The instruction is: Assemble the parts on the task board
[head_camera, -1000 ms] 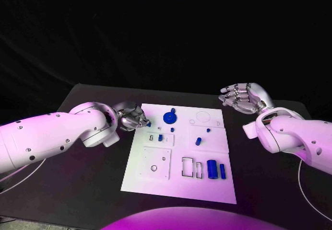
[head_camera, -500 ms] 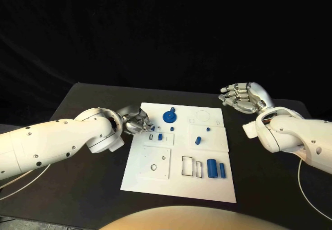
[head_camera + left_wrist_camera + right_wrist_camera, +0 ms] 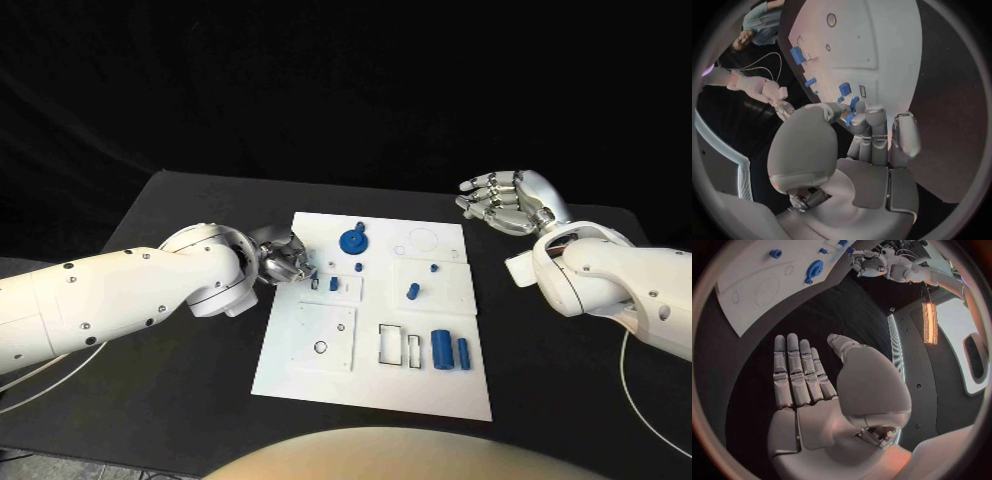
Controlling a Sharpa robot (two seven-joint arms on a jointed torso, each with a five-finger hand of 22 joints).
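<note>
Left hand (image 3: pixel 284 262) fingers curl over a small blue part (image 3: pixel 849 118) at the white rectangular task board's (image 3: pixel 433 390) upper-left edge, apparently pinching it. Right hand (image 3: pixel 508 203), fingers extended together, hovers empty upper right. Several parts lie loose; assembly is mostly unfinished.

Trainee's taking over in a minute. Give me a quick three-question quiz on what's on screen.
1. True or false: the right hand is holding a blue part.
2. Which hand is at the edge of the task board? A) the left hand B) the right hand C) both
3. Fill in: the round blue disc sits at the board's ___ end, near or far from the robot.

Key: 1 false, it is open and off the board. 2 A. 3 far.
</note>
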